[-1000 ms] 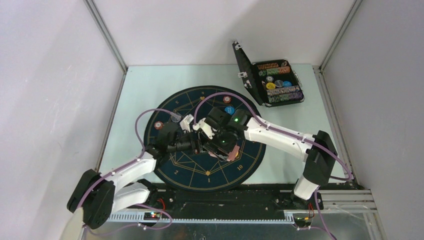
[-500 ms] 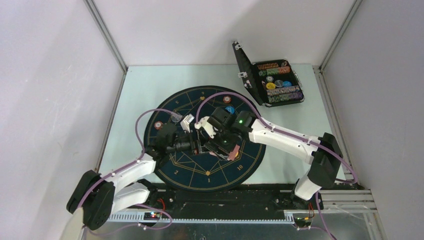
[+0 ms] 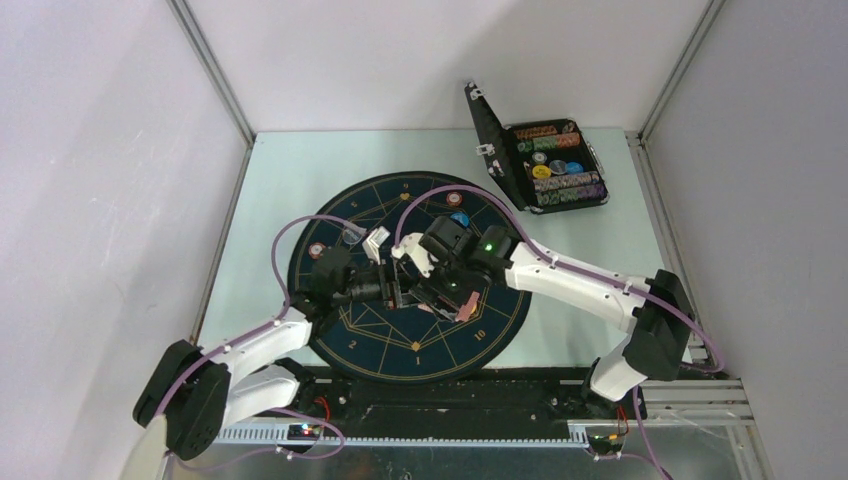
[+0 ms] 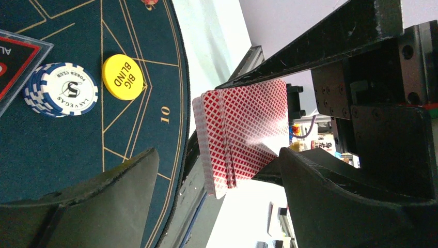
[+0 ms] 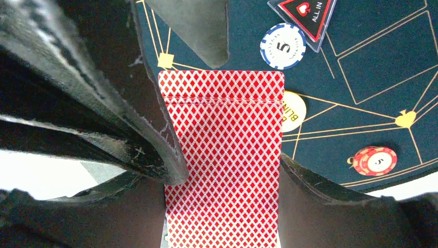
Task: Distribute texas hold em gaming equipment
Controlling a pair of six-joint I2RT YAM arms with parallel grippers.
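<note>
In the left-wrist view, upper left, the round yellow disc (image 4: 122,77) reads "BIG BLIND". The blue-and-white chip stack (image 4: 64,90) beside it reads "LAS VEGAS POKER CLUB" and "5". The dark-blue gold-lined mat (image 4: 62,144) shows "10". In the right-wrist view, at the top, the red-black triangular marker (image 5: 308,13) reads "ALL IN".

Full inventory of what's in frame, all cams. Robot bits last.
table: one, pale green
mat: one, round, dark blue with gold lines, mid-table
case: one, black, open, far right, off the mat; rows of chips inside
deck of cards: one, red-backed, held above the mat
blue-white chips: one short stack, on the mat
yellow Big Blind disc: one, beside that stack
All In marker: one, triangular, red and black, on the mat
red-white chips: at least two, on the mat
blue disc: one, far part of the mat
left fingers: open, close to the deck
right fingers: shut on the deck
</note>
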